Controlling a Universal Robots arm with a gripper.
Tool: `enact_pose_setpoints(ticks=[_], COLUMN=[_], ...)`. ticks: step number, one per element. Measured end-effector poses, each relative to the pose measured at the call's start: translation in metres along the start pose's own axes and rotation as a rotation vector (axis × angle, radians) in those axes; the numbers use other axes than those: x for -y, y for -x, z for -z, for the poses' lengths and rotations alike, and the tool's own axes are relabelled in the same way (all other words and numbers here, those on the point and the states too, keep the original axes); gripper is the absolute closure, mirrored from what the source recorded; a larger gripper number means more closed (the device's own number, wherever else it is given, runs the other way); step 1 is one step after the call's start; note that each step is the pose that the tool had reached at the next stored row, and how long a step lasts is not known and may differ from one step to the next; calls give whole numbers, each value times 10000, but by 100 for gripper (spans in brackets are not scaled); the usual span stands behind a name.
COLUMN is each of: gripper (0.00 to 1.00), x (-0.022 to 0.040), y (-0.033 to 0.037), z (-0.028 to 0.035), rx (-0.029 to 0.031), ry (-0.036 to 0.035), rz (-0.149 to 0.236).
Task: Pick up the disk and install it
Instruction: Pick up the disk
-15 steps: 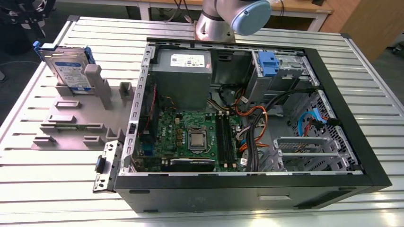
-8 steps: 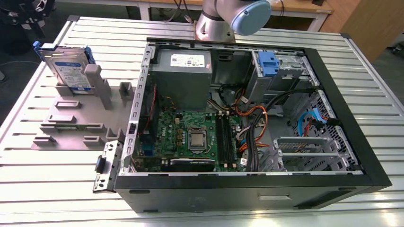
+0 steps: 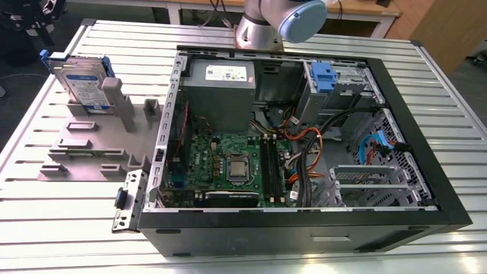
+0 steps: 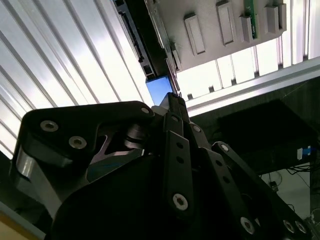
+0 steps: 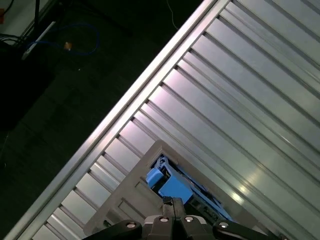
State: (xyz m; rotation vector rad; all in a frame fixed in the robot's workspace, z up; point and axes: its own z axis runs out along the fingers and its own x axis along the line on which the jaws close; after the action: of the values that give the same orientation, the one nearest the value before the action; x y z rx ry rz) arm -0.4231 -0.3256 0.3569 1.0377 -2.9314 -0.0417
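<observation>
Exterior view: the disk [image 3: 82, 85] stands upright on its edge in a slot of a grey plastic holder [image 3: 91, 145], at the exterior view's left. It is a flat silver hard drive with a white-and-blue label on its face and a blue plastic frame around its edges. The holder lies on a ribbed metal table [image 3: 61, 228], just beside an open computer case [image 3: 304, 231]. Inside the case are a green motherboard [image 3: 236, 160], a grey power supply box [image 3: 220, 91] and a drive cage [image 3: 339, 83] with a blue tab. In both wrist views the gripper [image 4: 175, 100] [image 5: 172, 201] hangs close to the blue corner of the disk [image 4: 159, 90] [image 5: 170, 185]. Its fingertips look pressed together, with nothing between them.
</observation>
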Motion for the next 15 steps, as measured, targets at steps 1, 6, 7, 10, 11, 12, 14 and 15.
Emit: enact_pose_setpoints(ticks=[1,6,7,10,11,12,14,15], gripper=[89,89,89,89,89,89,89,89], x=[0,0,0,0,0,0,0,0], y=[0,0,0,0,0,0,0,0], z=[0,0,0,0,-1,0,0,0], rx=[0,-5,-8,-19,-23,-30,-42,-48], ry=[0,-3,-5,-11,-14,-18,-24,-29], rz=[1,170,229,536,686,857,1188,1354])
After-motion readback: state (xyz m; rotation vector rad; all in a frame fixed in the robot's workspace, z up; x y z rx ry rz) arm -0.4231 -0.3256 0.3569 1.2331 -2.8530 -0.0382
